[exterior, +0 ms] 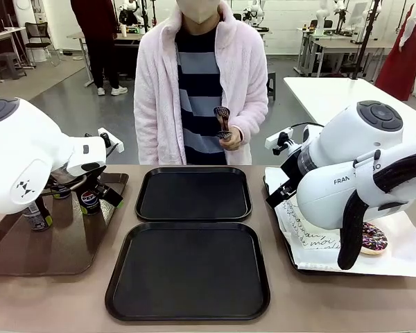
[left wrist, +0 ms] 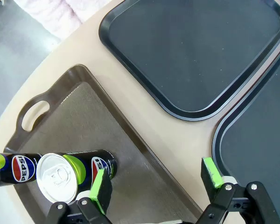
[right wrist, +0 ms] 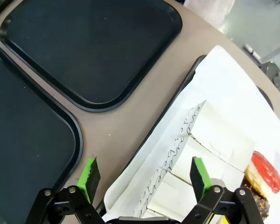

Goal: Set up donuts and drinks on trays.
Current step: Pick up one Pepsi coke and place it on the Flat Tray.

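Your left gripper stands wide open and empty to the left of the far black tray, over the brown tray's rim, one pad just beside a Pepsi can. Your right gripper gapes empty too, right of that far black tray, above the paper-lined tray where the donuts lie.
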